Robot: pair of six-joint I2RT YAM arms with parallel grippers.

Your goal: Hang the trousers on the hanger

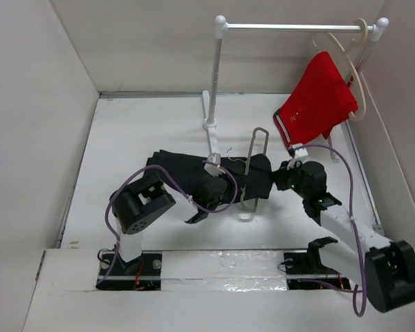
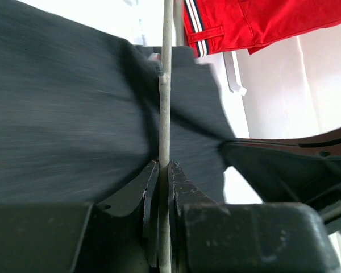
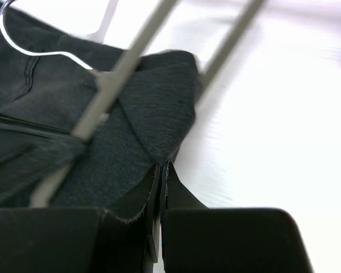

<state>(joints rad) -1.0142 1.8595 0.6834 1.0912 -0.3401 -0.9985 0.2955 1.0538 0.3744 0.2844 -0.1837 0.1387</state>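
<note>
A white desk (image 1: 138, 131) carries everything, with a white clothes rail (image 1: 290, 28) standing towards its far side. The black trousers (image 1: 187, 169) lie crumpled across the middle of the desk, between the two arms and in front of the rail's left post. Red shorts (image 1: 318, 100) with white trim hang at the right end of the rail on a cream hanger (image 1: 353, 69), well apart from the trousers. The thin grey hanger (image 2: 165, 108) lies over the right part of the trousers, its narrow loop running roughly front to back; part of the dark fabric sits between its two rods, though the pictures do not show clearly how far it is threaded through. The left fingers (image 2: 152, 177) are clenched on one rod of the hanger, which runs straight up between them in the left wrist view. The right fingers (image 3: 153, 181) are pinched tight on a folded edge of the trousers just beside the hanger's rods, low over the desk.
</note>
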